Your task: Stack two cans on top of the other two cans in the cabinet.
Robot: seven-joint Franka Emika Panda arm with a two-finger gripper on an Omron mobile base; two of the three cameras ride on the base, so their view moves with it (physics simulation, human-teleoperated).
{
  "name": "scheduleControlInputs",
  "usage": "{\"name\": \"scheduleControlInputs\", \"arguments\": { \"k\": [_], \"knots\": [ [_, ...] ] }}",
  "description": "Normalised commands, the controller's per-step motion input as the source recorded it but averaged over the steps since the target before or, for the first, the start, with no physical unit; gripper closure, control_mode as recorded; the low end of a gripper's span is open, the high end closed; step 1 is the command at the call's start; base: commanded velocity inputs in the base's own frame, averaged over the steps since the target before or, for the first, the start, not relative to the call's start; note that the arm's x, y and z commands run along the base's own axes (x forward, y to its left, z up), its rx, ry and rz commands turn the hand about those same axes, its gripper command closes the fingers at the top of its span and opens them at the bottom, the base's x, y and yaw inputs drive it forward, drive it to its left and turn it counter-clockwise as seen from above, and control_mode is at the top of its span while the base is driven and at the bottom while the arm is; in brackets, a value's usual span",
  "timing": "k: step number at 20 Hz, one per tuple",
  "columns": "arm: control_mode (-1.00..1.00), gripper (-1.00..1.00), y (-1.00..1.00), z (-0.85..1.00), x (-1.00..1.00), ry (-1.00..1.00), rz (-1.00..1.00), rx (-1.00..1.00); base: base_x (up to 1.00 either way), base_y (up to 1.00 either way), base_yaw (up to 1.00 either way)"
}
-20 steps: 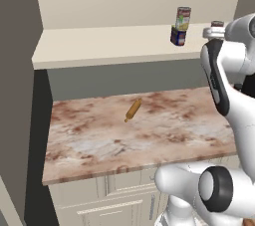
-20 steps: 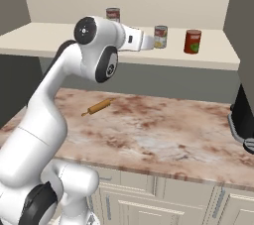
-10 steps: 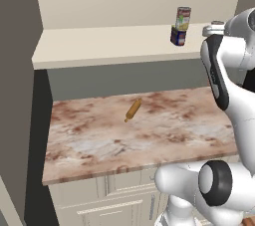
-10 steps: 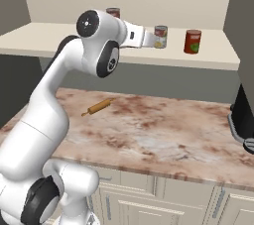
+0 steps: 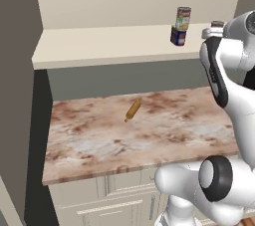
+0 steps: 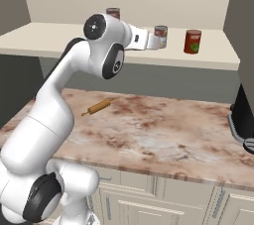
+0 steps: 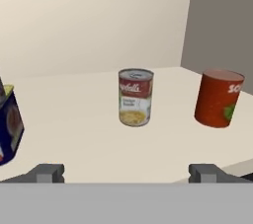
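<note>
One stack done: a can (image 5: 183,18) sits atop the dark blue can (image 5: 177,36) on the cabinet (image 5: 114,46) shelf. Second stack pending: soup can (image 7: 135,96) and red can (image 7: 218,97) stand apart. Hand (image 7: 127,172) spread, empty, facing the soup can.

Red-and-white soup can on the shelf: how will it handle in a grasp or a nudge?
The red-and-white soup can looks rigid, so it probably won't deform. It stands upright and taller than wide, so a high push may tip it, and then it would likely roll. Its smooth label might slip. The tool stands open.

Red-and-white can (image 7: 135,96), orange-red can (image 7: 217,98), dark blue can (image 7: 10,127).
</note>
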Motion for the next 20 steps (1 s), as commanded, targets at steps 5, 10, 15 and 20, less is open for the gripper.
{"name": "scheduleControlInputs", "arguments": {
  "k": [5,10,15,20],
  "knots": [
    [-1.00,-1.00,-0.08,-0.01,0.18,0.02,0.00,0.00,0.00,0.00,0.00],
    [-1.00,-1.00,-0.10,0.00,0.15,0.06,0.00,0.00,0.00,0.00,0.00],
    [-1.00,-1.00,-0.13,-0.01,0.17,0.09,0.00,0.00,0.00,0.00,0.00],
    [-1.00,-1.00,-0.08,0.00,0.18,0.03,0.00,0.00,0.00,0.00,0.00]
  ]
}}
